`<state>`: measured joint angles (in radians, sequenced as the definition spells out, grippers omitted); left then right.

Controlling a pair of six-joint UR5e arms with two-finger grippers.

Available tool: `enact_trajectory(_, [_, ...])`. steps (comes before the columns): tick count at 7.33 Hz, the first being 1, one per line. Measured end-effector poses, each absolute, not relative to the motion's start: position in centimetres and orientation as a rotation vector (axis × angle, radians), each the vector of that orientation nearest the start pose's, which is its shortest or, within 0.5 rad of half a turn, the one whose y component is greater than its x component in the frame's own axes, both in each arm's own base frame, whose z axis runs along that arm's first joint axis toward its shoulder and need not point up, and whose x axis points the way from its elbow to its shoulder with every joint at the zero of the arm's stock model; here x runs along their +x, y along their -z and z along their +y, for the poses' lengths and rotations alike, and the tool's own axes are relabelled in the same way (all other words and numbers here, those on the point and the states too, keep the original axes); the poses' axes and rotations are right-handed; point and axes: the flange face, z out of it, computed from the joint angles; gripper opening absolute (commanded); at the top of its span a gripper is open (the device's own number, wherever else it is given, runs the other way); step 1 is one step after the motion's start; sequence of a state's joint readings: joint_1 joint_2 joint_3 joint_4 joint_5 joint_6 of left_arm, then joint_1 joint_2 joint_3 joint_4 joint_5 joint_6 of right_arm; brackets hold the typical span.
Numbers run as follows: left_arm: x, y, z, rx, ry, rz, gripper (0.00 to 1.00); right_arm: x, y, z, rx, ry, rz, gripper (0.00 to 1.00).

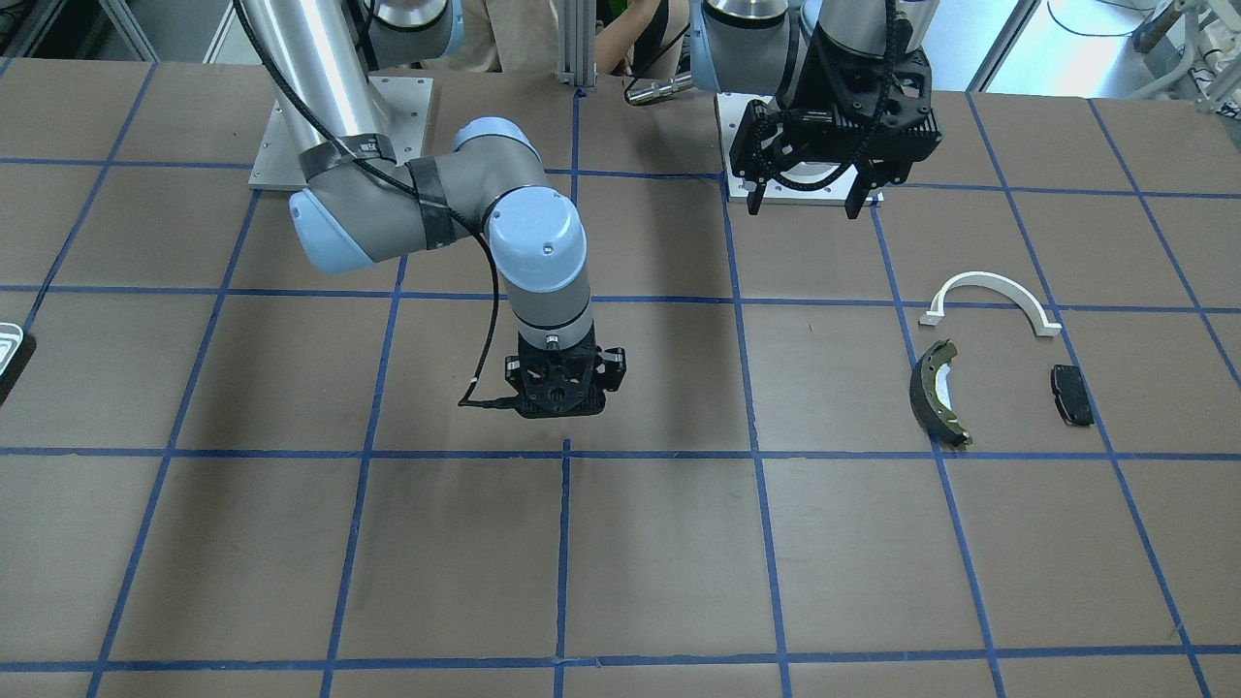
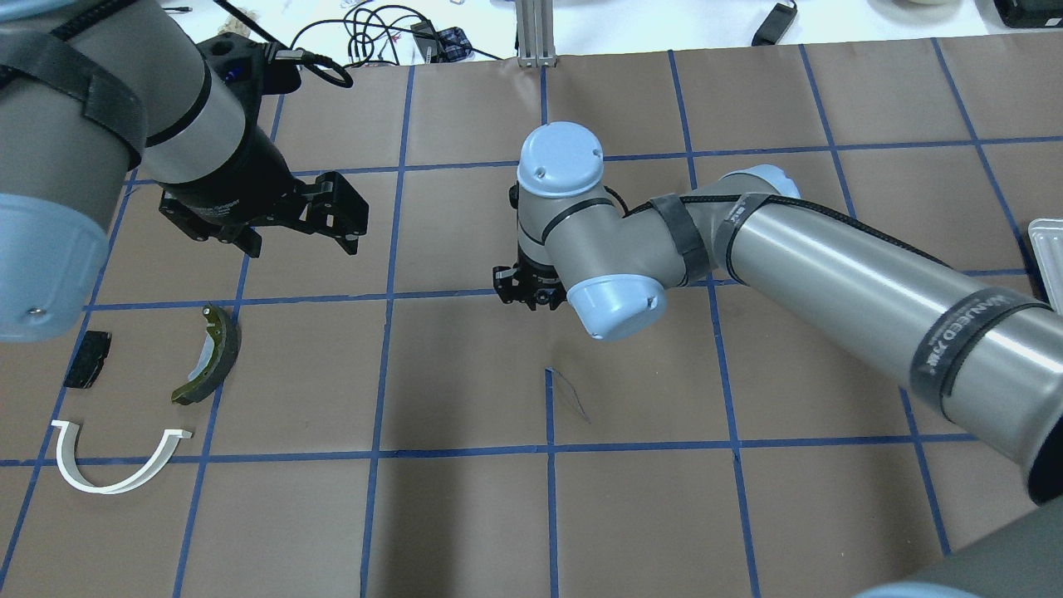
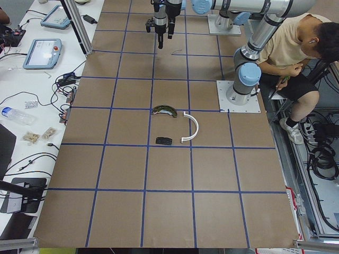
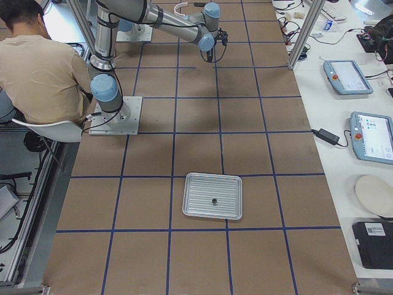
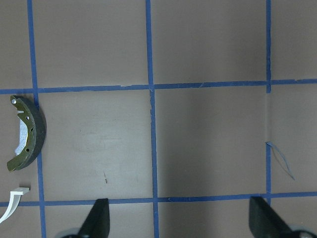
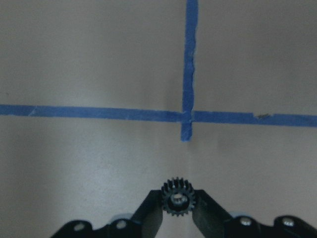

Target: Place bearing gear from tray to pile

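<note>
My right gripper [image 1: 560, 405] is shut on a small black toothed bearing gear [image 6: 178, 199], held between the fingertips low over the middle of the table near a blue tape crossing. The tray [image 4: 213, 195] lies far off on my right side, with one small dark part in it; only its corner [image 1: 8, 344] shows in the front view. The pile lies on my left side: a white arch [image 1: 984, 279], a dark-and-olive brake shoe [image 1: 936, 393] and a black brake pad [image 1: 1071, 395]. My left gripper [image 1: 805, 199] is open and empty, raised near its base, behind the pile.
The table is brown with a blue tape grid. A seated person [image 4: 43, 67] is behind the robot bases. A side bench [image 4: 362, 123] holds tablets and cables. The left arm's base plate [image 1: 805, 184] is bolted near the pile.
</note>
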<state>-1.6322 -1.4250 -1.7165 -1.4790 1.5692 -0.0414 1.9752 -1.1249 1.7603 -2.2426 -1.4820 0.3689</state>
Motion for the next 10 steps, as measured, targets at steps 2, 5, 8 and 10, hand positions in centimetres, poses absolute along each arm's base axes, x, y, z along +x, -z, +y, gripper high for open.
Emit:
enact_trajectory(2, [-16.0,-49.3,-43.0,0.031,0.146,3.143,1.0,37.9,-20.0,-49.1,-0.047,-0.044,3.027,0.96])
enact_trajectory(5, [-16.0,-49.4,-42.9,0.031,0.149,3.141,1.0,33.5,-25.4,-53.7,-0.035,0.077,3.005,0.97])
enact_trajectory(8, [-16.0,-49.4,-42.9,0.032,0.148,3.141,1.0,16.7,-32.2,-58.1,-0.053,0.078,3.041,0.98])
enact_trajectory(10, [-16.0,-49.3,-42.9,0.031,0.145,3.141,1.0,0.5,-33.2,-59.3,-0.006,0.054,3.091,0.96])
